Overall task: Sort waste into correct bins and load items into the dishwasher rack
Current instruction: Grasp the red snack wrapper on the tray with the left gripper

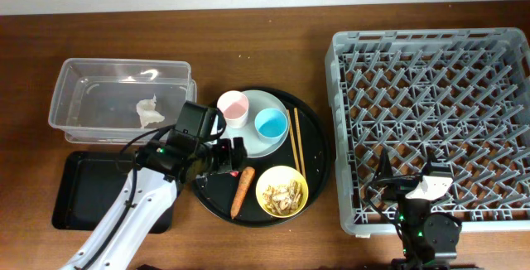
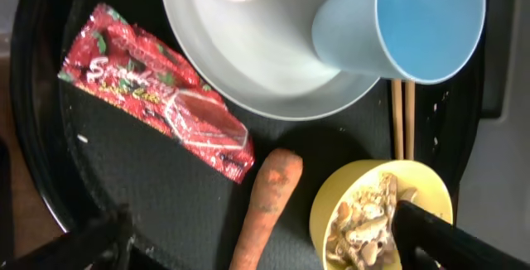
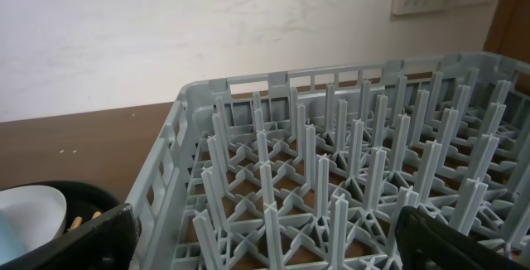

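Observation:
A red snack wrapper (image 2: 157, 92) and a carrot piece (image 1: 241, 190) lie on the round black tray (image 1: 317, 142). My left gripper (image 2: 265, 249) is open and empty, well above the tray, its fingers over the wrapper; in the overhead view it (image 1: 222, 156) hides the wrapper. The yellow bowl (image 1: 282, 190) holds pale scraps (image 2: 364, 229). A pink cup (image 1: 233, 107) and a blue cup (image 1: 271, 123) stand on the grey-green plate (image 1: 277, 147), with the chopsticks (image 1: 296, 142) beside it. The tissue (image 1: 149, 111) lies in the clear tub (image 1: 83, 79). My right gripper (image 3: 269, 245) is open and empty above the dishwasher rack (image 1: 431, 96).
The shallow black tray (image 1: 83, 189) lies in front of the clear tub, partly under my left arm. The rack (image 3: 348, 171) holds nothing, and its upright pegs rise close under my right gripper (image 1: 410, 179).

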Motion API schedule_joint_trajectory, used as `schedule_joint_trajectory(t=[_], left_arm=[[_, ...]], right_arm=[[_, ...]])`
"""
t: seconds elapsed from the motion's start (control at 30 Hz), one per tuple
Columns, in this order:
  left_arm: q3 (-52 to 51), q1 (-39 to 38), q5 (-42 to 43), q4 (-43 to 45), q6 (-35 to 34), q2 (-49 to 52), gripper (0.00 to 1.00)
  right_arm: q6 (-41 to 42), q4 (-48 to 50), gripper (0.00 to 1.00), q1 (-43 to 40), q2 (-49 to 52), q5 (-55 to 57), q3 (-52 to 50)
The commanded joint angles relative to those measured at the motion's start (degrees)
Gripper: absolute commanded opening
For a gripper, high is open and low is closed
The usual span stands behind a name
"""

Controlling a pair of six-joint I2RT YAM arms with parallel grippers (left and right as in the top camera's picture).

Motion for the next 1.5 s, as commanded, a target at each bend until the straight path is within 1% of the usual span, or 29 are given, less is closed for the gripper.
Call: schedule_joint_trajectory(t=[0.0,0.03,0.07,0.1,0.13,0.17,0.2,0.23,0.27,0.37,0.4,0.47,0.5,0.53,0.57,0.6,0.63,0.7,0.83,1.0,1.1,1.23,1.4,1.43,1.47], left_arm=[[-0.5,-0.2,-0.6,1.1,0.3,-0.4,0.99],[-0.5,-0.2,-0.6,1.3,-0.2,-0.4,0.98],[-0.5,-0.2,-0.6,1.3,-2.0,-0.4,0.80],[-0.6,-0.3,-0.6,1.3,-5.5,-0.4,0.49],[-0.6,-0.5,-0.9,1.3,-8.4,-0.4,0.35],[-0.6,-0.9,-2.2,1.3,-11.3,-0.4,0.28],[-0.6,-1.4,-4.4,1.2,-14.0,-0.4,0.25],[-0.6,-2.6,-8.6,0.9,-19.0,-0.4,0.17],[-0.6,-3.7,-11.6,0.4,-22.7,-0.4,0.12],[-0.6,-7.5,-16.9,-0.6,-27.6,-0.1,0.04],[-0.6,-8.6,-18.1,-0.7,-28.8,0.6,0.04],[-0.6,-9.9,-18.6,-0.7,-28.9,3.3,0.04],[-0.6,-10.1,-18.6,-0.7,-28.9,4.9,0.06],[-0.6,-10.1,-18.6,-0.6,-28.9,7.7,0.15],[-0.6,-10.1,-18.6,-0.2,-28.9,9.9,0.19],[-0.6,-10.1,-18.6,0.1,-28.9,11.5,0.40],[-0.6,-10.1,-18.6,0.5,-28.9,13.6,0.57],[-0.6,-10.1,-18.1,1.3,-28.9,16.4,0.57],[-0.6,-10.1,-15.2,3.5,-28.9,18.3,0.57],[-0.6,-10.1,-15.1,6.5,-28.9,21.8,0.57],[-0.6,-10.1,-15.2,6.9,-28.9,22.0,0.56],[-0.6,-10.1,-15.8,8.3,-28.9,22.1,0.46],[-0.9,-10.1,-15.7,8.1,-28.9,22.1,0.43],[-1.2,-10.1,-15.7,8.3,-28.9,22.1,0.39],[-1.4,-10.1,-15.7,8.3,-29.1,22.1,0.37]], right_arm=[[0.4,-0.2,0.98,0.2,-0.4,0.5,-0.4],[0.4,-0.2,0.98,0.2,-0.4,0.5,-0.4],[0.4,-0.2,0.98,0.2,-0.4,0.5,-0.4],[0.4,-0.2,0.98,0.2,-0.4,0.5,-0.4],[0.4,-0.2,0.98,0.2,-0.4,0.5,-0.4],[0.4,-0.2,0.98,0.2,-0.4,0.5,-0.4],[0.4,-0.2,0.98,0.2,-0.4,0.5,-0.4],[0.4,-0.2,0.98,0.2,-0.4,0.5,-0.4],[0.4,-0.2,0.98,0.2,-0.4,0.5,-0.4],[0.4,-0.2,0.98,0.2,-0.4,0.5,-0.4],[0.4,-0.2,0.98,0.2,-0.4,0.5,-0.4],[0.4,-0.2,0.98,0.2,-0.4,0.5,-0.4],[0.4,-0.2,0.98,0.2,-0.4,0.5,-0.4],[0.4,-0.2,0.98,0.2,-0.4,0.5,-0.4],[0.4,-0.2,0.98,0.2,-0.4,0.5,-0.4],[0.4,-0.2,0.98,0.2,-0.4,0.5,-0.4],[0.4,-0.2,0.98,0.2,-0.4,0.5,-0.4],[0.4,-0.2,0.98,0.2,-0.4,0.5,-0.4],[0.4,-0.2,0.98,0.2,-0.4,0.5,-0.4],[0.4,-0.2,0.98,0.2,-0.4,0.5,-0.4],[0.4,-0.2,0.98,0.2,-0.4,0.5,-0.4],[0.4,-0.2,0.98,0.2,-0.4,0.5,-0.4],[0.4,-0.2,0.98,0.2,-0.4,0.5,-0.4],[0.4,-0.2,0.98,0.2,-0.4,0.5,-0.4],[0.4,-0.2,0.98,0.2,-0.4,0.5,-0.4]])
